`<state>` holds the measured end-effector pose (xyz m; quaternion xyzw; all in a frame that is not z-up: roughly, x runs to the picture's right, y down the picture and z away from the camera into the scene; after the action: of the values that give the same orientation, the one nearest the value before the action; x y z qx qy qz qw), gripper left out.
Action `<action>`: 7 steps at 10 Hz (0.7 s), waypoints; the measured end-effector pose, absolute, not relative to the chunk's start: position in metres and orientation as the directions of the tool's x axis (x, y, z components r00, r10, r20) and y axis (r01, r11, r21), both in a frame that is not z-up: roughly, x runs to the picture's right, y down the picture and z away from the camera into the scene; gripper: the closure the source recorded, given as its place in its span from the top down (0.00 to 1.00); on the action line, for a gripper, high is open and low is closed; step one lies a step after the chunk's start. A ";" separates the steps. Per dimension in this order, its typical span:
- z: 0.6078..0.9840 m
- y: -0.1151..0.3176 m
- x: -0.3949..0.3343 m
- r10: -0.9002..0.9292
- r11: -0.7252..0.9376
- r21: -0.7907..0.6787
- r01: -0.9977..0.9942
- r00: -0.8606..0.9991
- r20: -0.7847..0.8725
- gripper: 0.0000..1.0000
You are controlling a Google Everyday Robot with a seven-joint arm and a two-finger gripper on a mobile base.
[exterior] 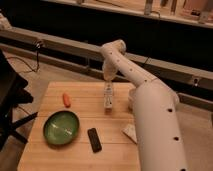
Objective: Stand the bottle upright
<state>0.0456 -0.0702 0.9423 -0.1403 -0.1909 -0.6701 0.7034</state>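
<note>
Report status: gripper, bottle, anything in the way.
Gripper low over mid-table, directly above bottle. Bottle looks upright; contact unclear. Carrot, green bowl and black slab all stand apart.

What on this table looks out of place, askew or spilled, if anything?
Nothing looks spilled or broken. The end effector hangs right over the bottle near the middle of the table; whether the bottle stands or lies cannot be told. The bowl, carrot and black slab lie apart.
</note>
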 end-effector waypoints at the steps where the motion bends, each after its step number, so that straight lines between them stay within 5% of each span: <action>1: 0.943 -0.070 0.042 -0.892 0.060 0.060 0.996 0.026 0.451 0.10; 7: 0.897 -0.126 0.047 -0.944 -0.004 0.270 0.963 -0.093 0.317 0.10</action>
<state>0.0466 -0.1255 0.8968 -0.0227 -0.2119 -0.7083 0.6730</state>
